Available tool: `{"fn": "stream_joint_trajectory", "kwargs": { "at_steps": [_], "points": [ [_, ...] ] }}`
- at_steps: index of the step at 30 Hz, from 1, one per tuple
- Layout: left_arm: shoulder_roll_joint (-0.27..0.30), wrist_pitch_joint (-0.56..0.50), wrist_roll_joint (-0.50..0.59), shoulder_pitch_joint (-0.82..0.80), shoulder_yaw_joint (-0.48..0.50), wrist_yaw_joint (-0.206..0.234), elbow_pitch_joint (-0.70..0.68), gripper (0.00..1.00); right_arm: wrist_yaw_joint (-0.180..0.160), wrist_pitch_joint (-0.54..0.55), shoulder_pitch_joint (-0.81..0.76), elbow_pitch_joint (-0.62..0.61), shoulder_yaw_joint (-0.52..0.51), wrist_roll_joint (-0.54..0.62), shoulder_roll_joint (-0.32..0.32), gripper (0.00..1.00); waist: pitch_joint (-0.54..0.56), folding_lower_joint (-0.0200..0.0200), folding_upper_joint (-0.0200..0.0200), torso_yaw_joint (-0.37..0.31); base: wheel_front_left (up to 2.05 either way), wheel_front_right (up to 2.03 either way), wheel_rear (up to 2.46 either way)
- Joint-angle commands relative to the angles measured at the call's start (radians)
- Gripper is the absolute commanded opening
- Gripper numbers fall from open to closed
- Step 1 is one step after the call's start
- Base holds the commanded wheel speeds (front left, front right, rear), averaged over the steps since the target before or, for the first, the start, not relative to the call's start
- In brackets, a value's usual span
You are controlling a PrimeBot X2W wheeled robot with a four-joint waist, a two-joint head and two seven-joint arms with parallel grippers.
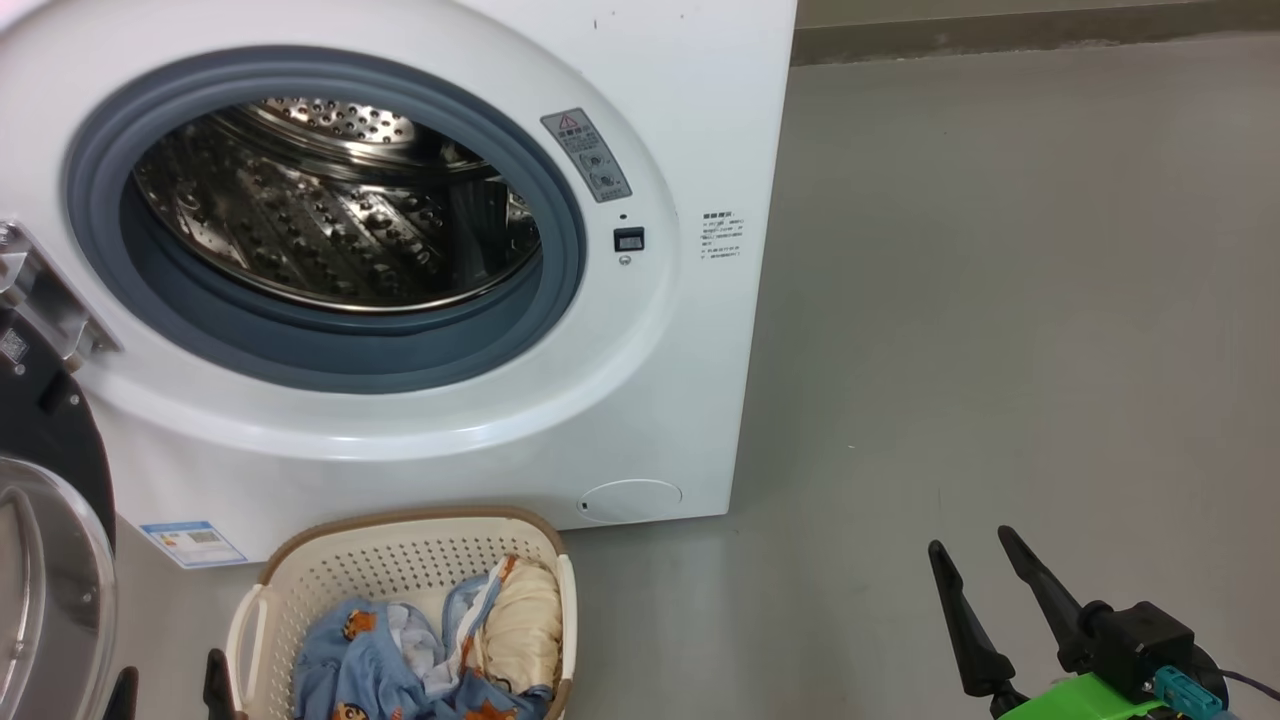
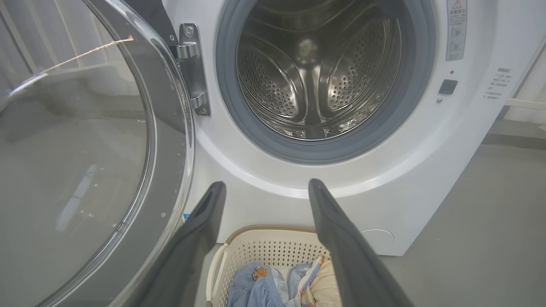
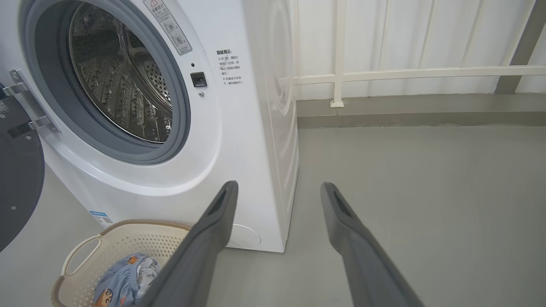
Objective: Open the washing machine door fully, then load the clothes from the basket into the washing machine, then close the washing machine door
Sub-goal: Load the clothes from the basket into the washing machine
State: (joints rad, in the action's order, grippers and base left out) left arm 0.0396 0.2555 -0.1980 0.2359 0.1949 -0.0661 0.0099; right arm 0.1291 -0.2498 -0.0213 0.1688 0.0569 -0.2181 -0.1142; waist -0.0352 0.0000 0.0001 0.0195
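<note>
Washing machine door [image 2: 85, 149] is swung out to the left on its hinge [image 2: 194, 72]. It reads as fully open, so the step in hand is judged to be the first pick from the basket. Washing machine [image 1: 660, 380] stands on the grey floor [image 1: 1000, 300]; the drum [image 1: 330, 220] is bare, with no fabric visible inside. Basket [image 1: 400, 520] sits on the floor just in front of the machine, below the opening, with the open door just beside it on the left. Clothes [image 1: 400, 660] are all in the basket: blue printed fabric [image 1: 350, 660] is heaped at the near left, and the cream garment [image 1: 525, 625] is bunched against the right wall. Left gripper [image 2: 266, 185] hangs over the near end of the basket, pointing at the machine front, jaws released wide with nothing between them. Right gripper [image 1: 970, 545] is well apart to the right over bare floor, jaws likewise spread and empty. The left arm looks better placed for the pick. Drop straight into the blue heap and close deep in a fold rather than on a loose edge, so the piece comes up whole. Keep clear of the basket rim and white handles; the basket looks light and could tip or slide. Lift high enough to clear the grey rubber ring [image 1: 330, 350], carry well into the drum before letting go, and mind the door glass on the left.
</note>
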Motion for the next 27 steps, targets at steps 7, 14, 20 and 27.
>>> {"fn": "stream_joint_trajectory", "kwargs": {
  "at_steps": [7,14,20,27],
  "points": [
    [0.011,0.006,0.005,-0.043,0.016,0.004,-0.019,1.0,0.002,-0.012,0.032,-0.03,0.017,-0.001,-0.003,1.0,-0.015,0.0,-0.0001,0.004,0.0,0.0,0.0],
    [0.011,0.006,0.007,-0.058,0.004,-0.004,-0.026,1.0,0.002,-0.012,0.039,-0.028,0.012,0.007,-0.001,1.0,-0.047,0.0,-0.0001,0.004,0.0,0.0,0.0],
    [0.011,0.006,0.009,-0.084,-0.009,-0.01,-0.018,1.0,0.002,-0.012,0.047,-0.024,0.006,0.01,0.001,1.0,-0.096,0.0,-0.0001,0.006,0.0,0.0,0.0],
    [0.011,0.006,0.005,-0.141,-0.024,-0.023,0.008,1.0,0.002,-0.012,0.073,-0.05,-0.018,0.008,-0.001,1.0,-0.198,0.0,-0.0001,0.015,0.0,0.0,0.0]
  ]
}}
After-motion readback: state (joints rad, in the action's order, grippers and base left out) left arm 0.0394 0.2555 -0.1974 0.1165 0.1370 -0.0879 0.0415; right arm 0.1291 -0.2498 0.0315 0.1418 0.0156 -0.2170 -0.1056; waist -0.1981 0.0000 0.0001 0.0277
